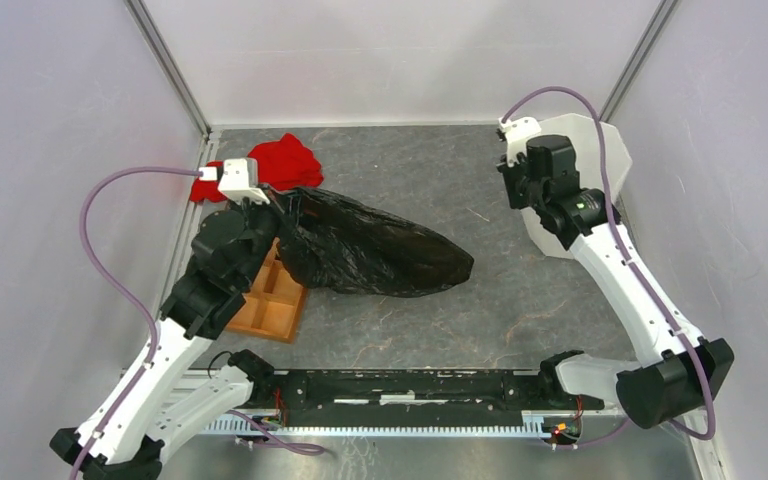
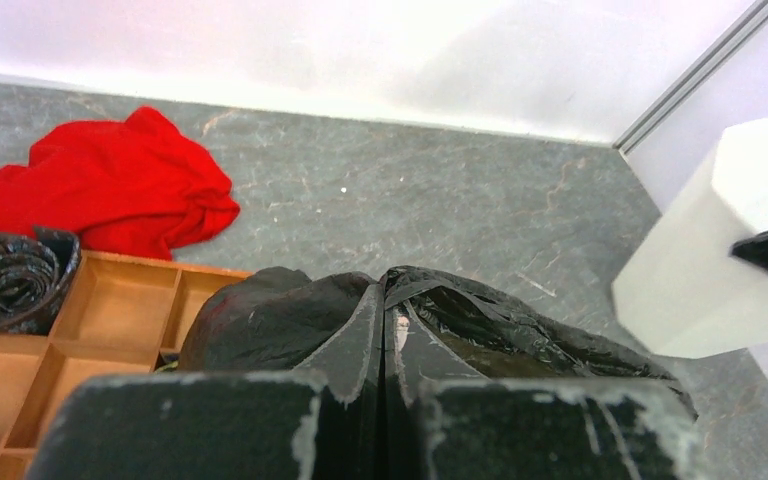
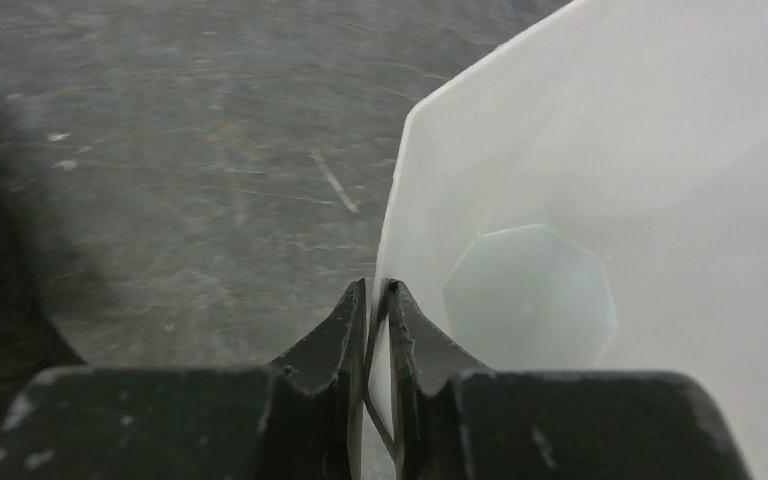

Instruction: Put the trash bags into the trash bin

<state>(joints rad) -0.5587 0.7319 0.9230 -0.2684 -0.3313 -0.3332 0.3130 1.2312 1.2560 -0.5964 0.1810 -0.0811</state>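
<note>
Left gripper [image 2: 384, 325] is pressed together on a fold of the glossy black plastic film sack [image 1: 380, 255]. The sack sprawls from near the left edge toward table centre and covers a corner of the orange compartment tray [image 1: 270, 305]. Right gripper [image 3: 380, 300] pinches the rim wall of the tall white translucent faceted bin [image 3: 600, 150] at the far right corner; from above the arm hides much of it. A crumpled red cloth [image 1: 285, 160] lies at the far left corner, partly behind the left wrist.
</note>
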